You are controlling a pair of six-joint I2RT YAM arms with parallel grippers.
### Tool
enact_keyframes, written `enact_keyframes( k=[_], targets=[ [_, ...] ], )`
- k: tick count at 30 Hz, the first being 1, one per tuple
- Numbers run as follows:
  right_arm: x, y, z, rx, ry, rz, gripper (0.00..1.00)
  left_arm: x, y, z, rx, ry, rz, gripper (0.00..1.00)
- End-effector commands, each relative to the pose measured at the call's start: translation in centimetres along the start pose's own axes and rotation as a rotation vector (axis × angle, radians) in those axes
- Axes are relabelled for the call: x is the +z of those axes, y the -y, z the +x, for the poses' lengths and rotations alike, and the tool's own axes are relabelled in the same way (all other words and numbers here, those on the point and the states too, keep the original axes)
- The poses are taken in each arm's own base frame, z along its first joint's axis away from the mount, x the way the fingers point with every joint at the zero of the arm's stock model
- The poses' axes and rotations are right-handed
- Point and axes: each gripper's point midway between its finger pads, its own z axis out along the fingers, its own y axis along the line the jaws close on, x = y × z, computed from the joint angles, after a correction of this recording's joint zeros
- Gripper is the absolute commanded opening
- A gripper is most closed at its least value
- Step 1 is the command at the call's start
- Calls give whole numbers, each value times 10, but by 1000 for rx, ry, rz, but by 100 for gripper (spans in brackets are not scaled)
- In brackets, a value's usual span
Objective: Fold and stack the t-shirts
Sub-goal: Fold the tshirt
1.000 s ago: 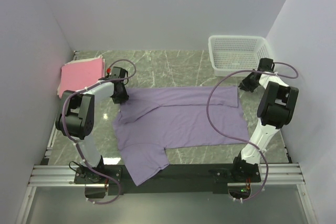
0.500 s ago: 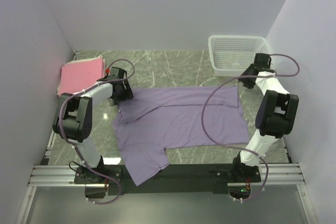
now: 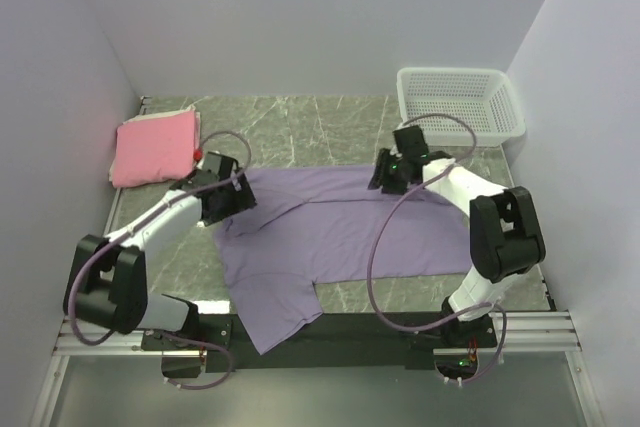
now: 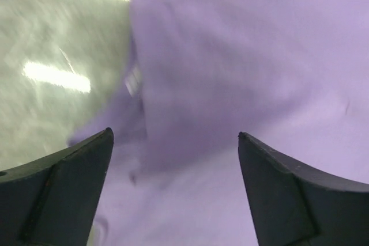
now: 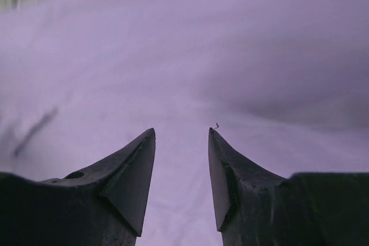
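The lavender-purple t-shirt lies spread across the middle of the table, one sleeve hanging over the near edge. The pink t-shirt rests folded at the far left. My left gripper hovers over the purple shirt's left far corner, its jaws wide open and empty, blurred purple cloth beneath. My right gripper is over the shirt's far edge near the middle, open with a narrower gap and nothing between the fingers, only purple cloth below.
A white mesh basket stands at the far right corner. Pale walls close in the left, back and right sides. Grey cables loop from both arms above the shirt. Green marble tabletop shows behind the shirt.
Both grippers have opened. The right arm has swung left from beside the basket to the middle of the shirt's far edge. The left arm has risen a little, its gripper shifted slightly nearer.
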Motion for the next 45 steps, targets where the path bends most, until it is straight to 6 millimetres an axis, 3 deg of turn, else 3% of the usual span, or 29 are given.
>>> enact_keyframes(
  k=[1, 2, 7, 11, 19, 35, 45],
  targets=[
    [-17, -60, 13, -105, 24, -192, 52, -22, 19, 12, 67, 71, 38, 96],
    [-16, -64, 17, -120, 22, -197, 55, -28, 29, 23, 132, 77, 50, 97],
    [-16, -66, 31, -133, 13, -177, 63, -39, 49, 24, 279, 177, 9, 92],
    [-22, -51, 31, -137, 45, -115, 70, -28, 67, 34, 452, 191, -69, 78],
    [-36, -31, 46, -173, 59, -81, 70, -5, 98, 38, 640, 233, -147, 55],
    [-33, -13, 59, -168, 41, -62, 68, 25, 97, 53, 753, 180, -189, 46],
    [-30, -9, 62, -170, 30, -58, 68, 36, 94, 43, 796, 191, -241, 7]
  ],
)
